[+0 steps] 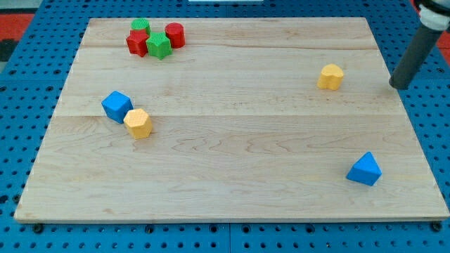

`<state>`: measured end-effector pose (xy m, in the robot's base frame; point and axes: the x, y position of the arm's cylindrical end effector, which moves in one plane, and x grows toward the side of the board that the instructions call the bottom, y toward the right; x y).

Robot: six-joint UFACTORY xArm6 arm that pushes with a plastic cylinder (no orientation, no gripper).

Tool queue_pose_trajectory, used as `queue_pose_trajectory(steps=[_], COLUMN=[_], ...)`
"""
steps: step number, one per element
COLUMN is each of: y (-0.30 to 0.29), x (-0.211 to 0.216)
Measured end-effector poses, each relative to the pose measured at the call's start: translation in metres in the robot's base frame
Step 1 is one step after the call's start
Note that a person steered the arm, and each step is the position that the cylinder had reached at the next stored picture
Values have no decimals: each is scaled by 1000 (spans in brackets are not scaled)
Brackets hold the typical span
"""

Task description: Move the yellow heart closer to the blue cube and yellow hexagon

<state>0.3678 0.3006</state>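
The yellow heart (330, 76) lies at the board's right, toward the view's top. The blue cube (116, 106) sits at the left, and the yellow hexagon (138, 123) touches it at its lower right. My tip (398, 85) is at the board's right edge, well to the right of the yellow heart and apart from it. The rod leans up toward the view's top right corner.
A cluster at the top left holds a red cylinder (175, 34), a red block (137, 42) and two green blocks (159, 46). A blue triangle block (364, 170) lies at the lower right. The wooden board (232, 190) rests on a blue pegboard.
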Motion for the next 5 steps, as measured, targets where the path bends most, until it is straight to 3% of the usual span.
queue_pose_trajectory(steps=[1, 2, 3, 5], y=[-13, -67, -129, -29], x=[-13, 0, 55, 48])
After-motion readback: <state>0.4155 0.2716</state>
